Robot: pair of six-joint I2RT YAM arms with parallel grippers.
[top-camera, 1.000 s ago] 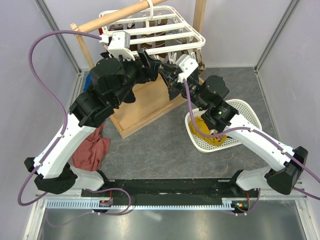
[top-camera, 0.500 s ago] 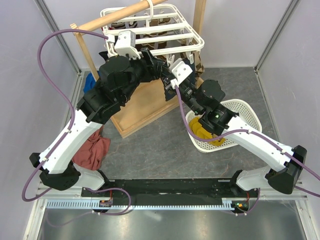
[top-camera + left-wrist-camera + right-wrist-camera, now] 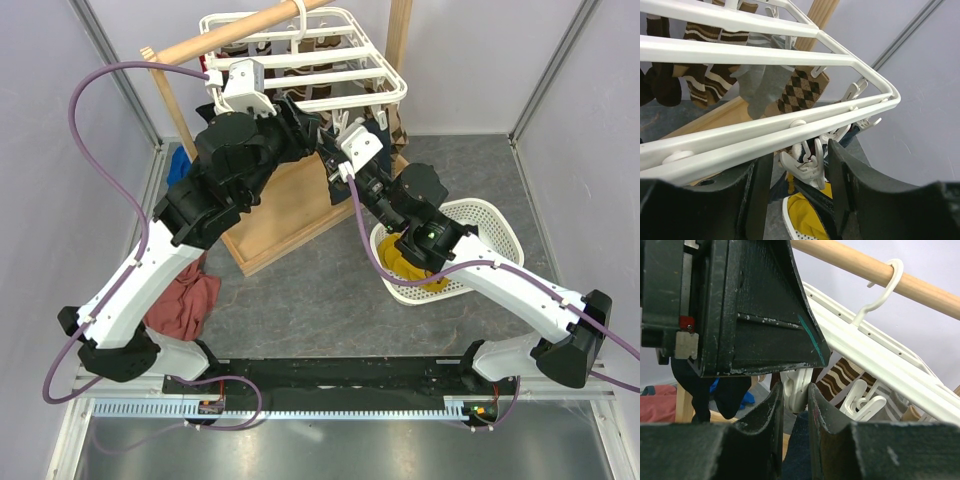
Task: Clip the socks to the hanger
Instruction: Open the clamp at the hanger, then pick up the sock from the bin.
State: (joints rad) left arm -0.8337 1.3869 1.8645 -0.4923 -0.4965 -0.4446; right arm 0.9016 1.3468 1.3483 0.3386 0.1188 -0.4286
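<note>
My left gripper (image 3: pixel 799 156) stands half wide around a clip peg (image 3: pixel 807 167) at the hanger (image 3: pixel 765 50) near right corner, and the right gripper (image 3: pixel 796 395) pinches a clip peg with a navy sock (image 3: pixel 795 445) just under it. I judge that a navy sock is clipped but no yellow sock yet. The yellow pair (image 3: pixel 412 262) lies in the basket (image 3: pixel 495 225) at the right.

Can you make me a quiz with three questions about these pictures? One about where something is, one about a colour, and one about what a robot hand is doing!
1. Where does the hanger hook hang?
A on the wooden pole
B on a wall nail
C on the floor

2. What colour is the sock in the white basket?
A green
B yellow
C pink

3. How does the left gripper stand?
A shut tight on a spoon
B out of sight
C open, a white peg between its fingers

Answers:
1 A, the hook curls over the pole.
2 B, yellow cloth lies in the basket.
3 C, the left wrist view shows a gap on each side of the peg.
</note>
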